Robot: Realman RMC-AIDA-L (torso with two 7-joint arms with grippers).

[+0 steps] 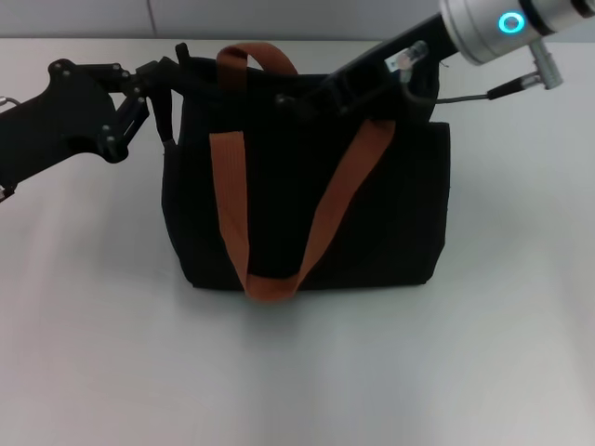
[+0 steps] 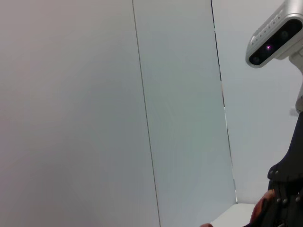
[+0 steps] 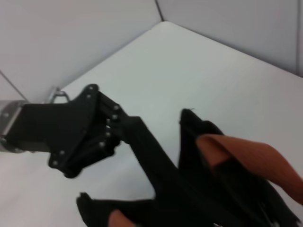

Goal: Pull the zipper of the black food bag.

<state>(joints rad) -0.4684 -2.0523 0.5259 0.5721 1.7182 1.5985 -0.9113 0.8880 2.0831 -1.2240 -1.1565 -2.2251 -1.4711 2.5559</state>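
A: Head view: black food bag (image 1: 307,209) upright mid-counter (image 1: 297,372), one orange strap (image 1: 307,223) looped down its front face. Left gripper (image 1: 165,79) sits at the bag's top left corner, fingers pinched together on the fabric edge there.

B: Right side?

A: Right gripper (image 1: 311,98) comes in from the upper right over the bag's top edge, near the middle. Black on black, so can't tell if it's open or gripping anything. Zipper not visible in any view.

B: Wrist cams add anything?

A: Right wrist view gives what the head view lacks: the left gripper (image 3: 125,130) close up, fingers clamped flat on a stretched black corner of the bag (image 3: 189,189), orange strap (image 3: 246,156) just beside it. Left wrist view is mostly wall panels (image 2: 118,113), plus the right arm's camera housing (image 2: 274,40) and a sliver of dark bag at the edge.
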